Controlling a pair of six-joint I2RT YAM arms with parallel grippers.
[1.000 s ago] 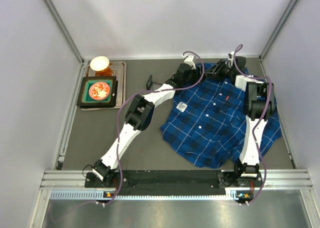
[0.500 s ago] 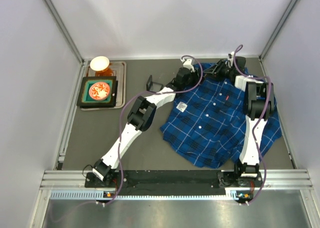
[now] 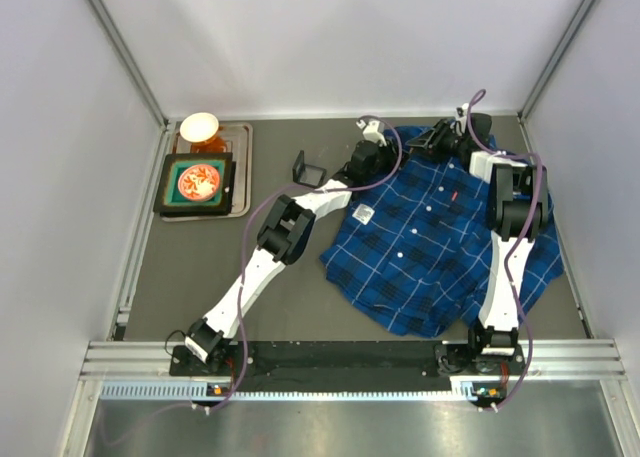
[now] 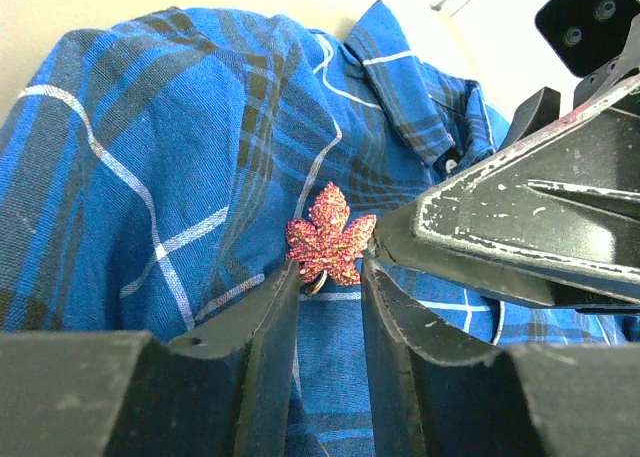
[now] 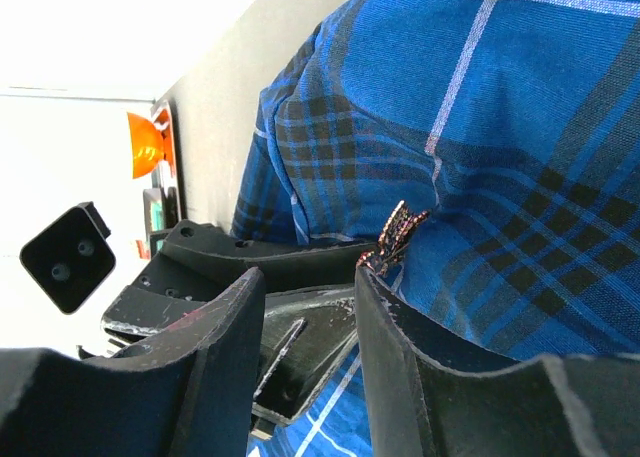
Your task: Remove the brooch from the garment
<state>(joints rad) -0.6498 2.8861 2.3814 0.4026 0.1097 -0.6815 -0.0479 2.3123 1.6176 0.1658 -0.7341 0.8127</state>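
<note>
the left wrist view shows the brooch face-on, a glittery red leaf pinned to the shirt near the collar. the left gripper has its jaws narrowly apart with the leaf's lower edge at their tips; whether they pinch it i cannot tell. the right wrist view shows the brooch edge-on against one tip of the right gripper, whose jaws are spread with nothing between. from above the brooch is too small to make out.
</note>
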